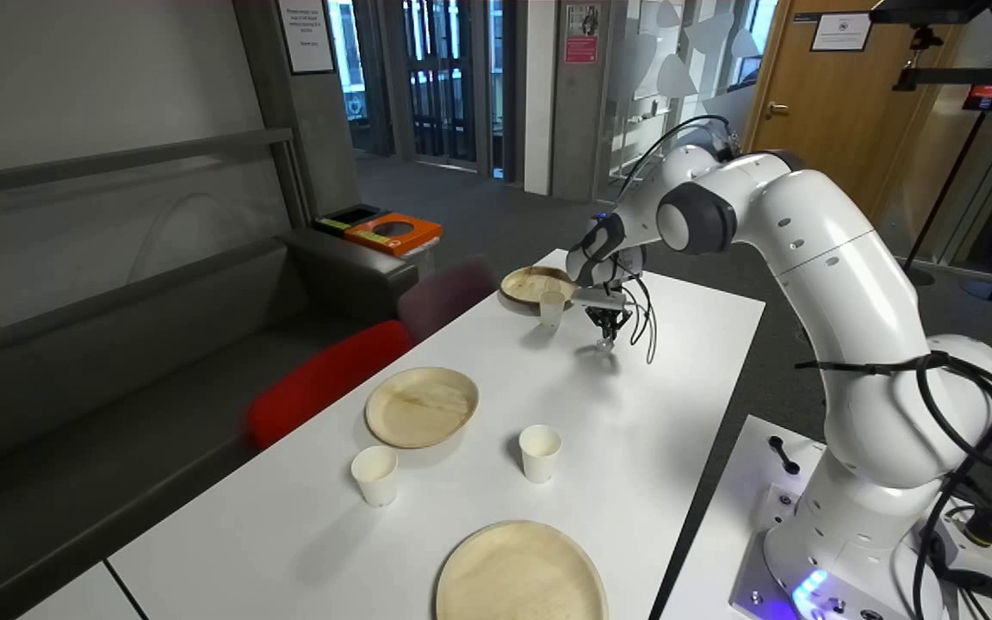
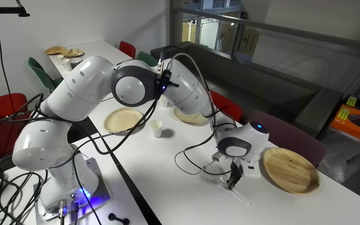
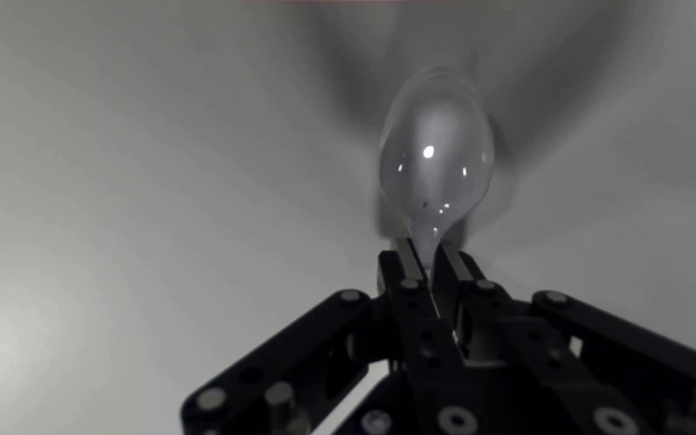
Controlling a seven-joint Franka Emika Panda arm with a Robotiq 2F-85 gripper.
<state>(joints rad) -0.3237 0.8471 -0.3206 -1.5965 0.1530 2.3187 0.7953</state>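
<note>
Gripper point(image 3: 428, 257) down low over the white table point(image 1: 651, 413), at the end of the outstretched white arm point(image 1: 849, 284), pointing downward. Fingers point(image 3: 407, 261) drawn narrow, nearly together, pinching a clear spoon point(image 3: 437, 169) at the slim part where the bowl point(image 3: 435, 130) meets the handle point(image 2: 241, 197). Bowl juts out past the fingers on one side, with small bright glints on it; handle slants away from the fingers on the opposite side. Bowl very close to the table, though from where I stand I cannot tell whether it touches. Soft dark shadows point(image 3: 556, 90) spread just beyond the bowl.

Black cables point(image 1: 653, 331) droop in loops beside the fingers, plain in both exterior views.

Nearest neighbours: a wooden plate point(image 2: 289, 170), near the fingers on the purple chair's point(image 1: 449, 301) side, and a pale cup point(image 1: 551, 308), upright, near the fingers too. Cup overlaps the plate's rim as I look; touching or apart, I cannot tell.

Well apart from the fingers, back along the table: a lone cup point(image 1: 541, 454), upright; a round plate point(image 1: 423, 407) with another cup point(image 1: 375, 476), upright, just beside it; a pale plate point(image 1: 522, 573) too.

Past the table edge from the fingers: a red chair point(image 1: 330, 379), the grey sofa point(image 1: 160, 387) behind it, and an orange-topped bin point(image 1: 393, 232) beyond the purple chair.
</note>
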